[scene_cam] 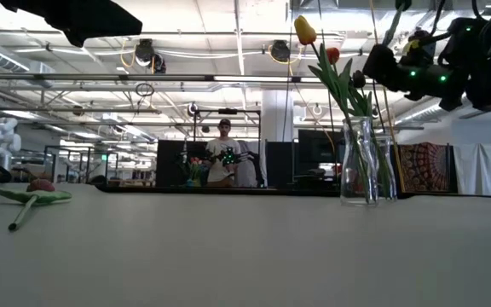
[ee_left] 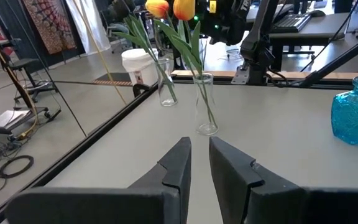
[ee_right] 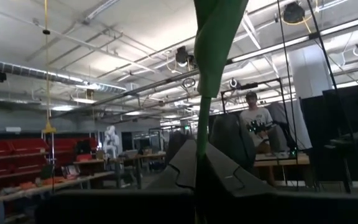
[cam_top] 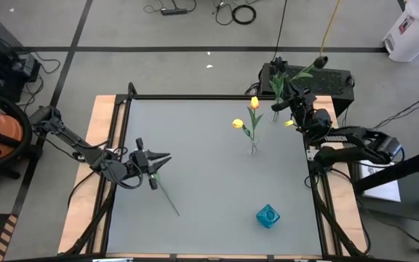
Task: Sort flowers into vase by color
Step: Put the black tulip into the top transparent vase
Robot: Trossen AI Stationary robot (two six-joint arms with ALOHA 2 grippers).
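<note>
A red-headed tulip point(cam_top: 167, 195) lies flat on the table, its head point(scene_cam: 41, 185) toward my left arm. My left gripper point(cam_top: 167, 159) hovers well above the table, its fingers point(ee_left: 199, 146) a narrow gap apart with nothing between them. My right gripper point(cam_top: 286, 108) is high over the table's far right corner, shut on a green flower stem. A clear glass vase point(cam_top: 253, 149) stands mid-table and holds two yellow tulips. A second clear vase point(ee_left: 166, 90) stands behind it by the right gripper. I cannot tell the colour of the held flower's head. My right gripper pinches a green stem or leaf point(ee_right: 200, 124) between its two fingers. The green part runs straight out past the fingertips. In the low view the gripper point(scene_cam: 378, 64) holds it well above the table, at the level of the vases' flower heads.
A blue glass vase point(cam_top: 268, 216) stands near the table's near right corner. A black frame point(cam_top: 195, 97) rims the table. A dark box point(cam_top: 333, 78) sits beyond the far right corner. A person point(scene_cam: 222, 162) stands far behind the table. Bare grey tabletop point(cam_top: 209, 167) lies between the arms.
</note>
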